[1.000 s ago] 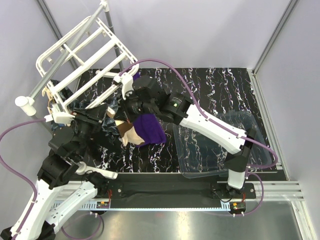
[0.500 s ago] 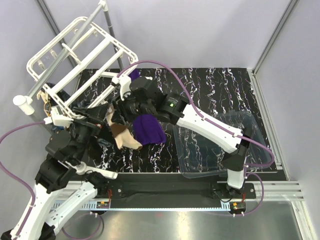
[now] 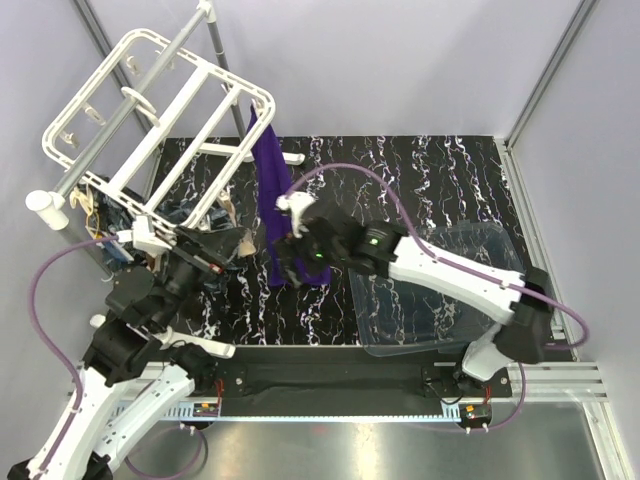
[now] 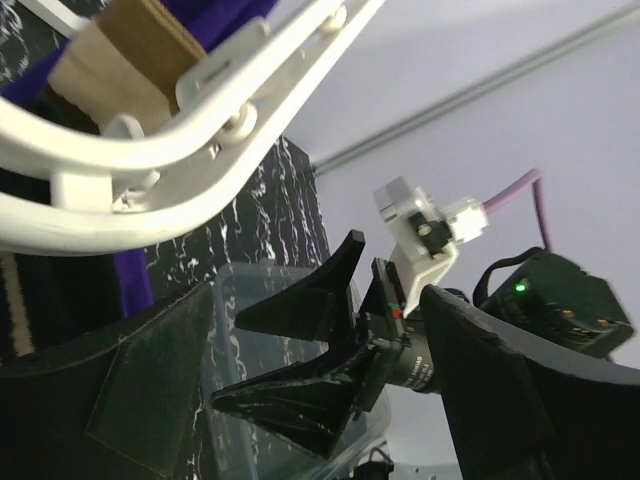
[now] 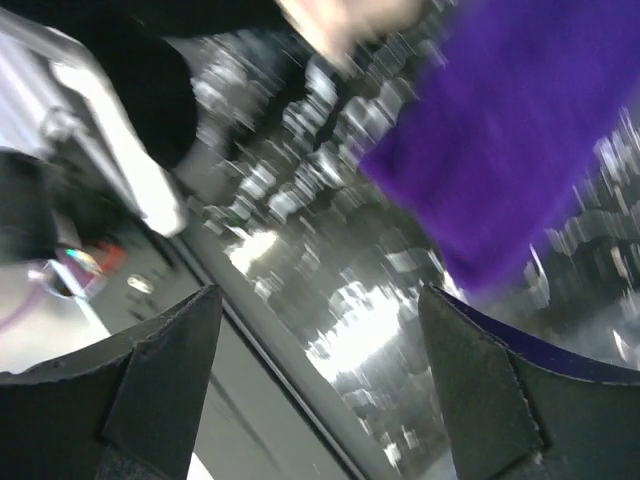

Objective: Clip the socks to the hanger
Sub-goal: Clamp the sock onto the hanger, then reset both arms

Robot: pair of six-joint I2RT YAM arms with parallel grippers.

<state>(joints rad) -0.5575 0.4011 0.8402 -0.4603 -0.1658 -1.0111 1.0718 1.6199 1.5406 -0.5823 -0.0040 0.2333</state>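
The white hanger point(image 3: 190, 110) hangs tilted at the upper left. A purple sock point(image 3: 270, 190) dangles from its right corner down to the table. A beige sock with a brown cuff point(image 4: 125, 45) hangs clipped at the frame's near rail point(image 4: 200, 130); a bit of this beige sock point(image 3: 238, 240) shows by the left fingers. My left gripper point(image 3: 222, 252) is open under the frame, nothing between its fingers point(image 4: 500, 390). My right gripper point(image 3: 287, 262) is open beside the purple sock's point(image 5: 530, 130) lower end, holding nothing.
A clear plastic bin point(image 3: 440, 290) sits on the black marbled table point(image 3: 420, 180) at the right. A grey metal pole point(image 3: 110, 130) carries the hanger. More beige and brown fabric point(image 3: 88, 205) hangs at the frame's left end. The right gripper's fingers point(image 4: 300, 370) show close in front of the left wrist camera.
Both grippers have opened. The hanger has shifted only a little, and the purple sock now hangs from it. The right gripper has drawn back toward the near right.
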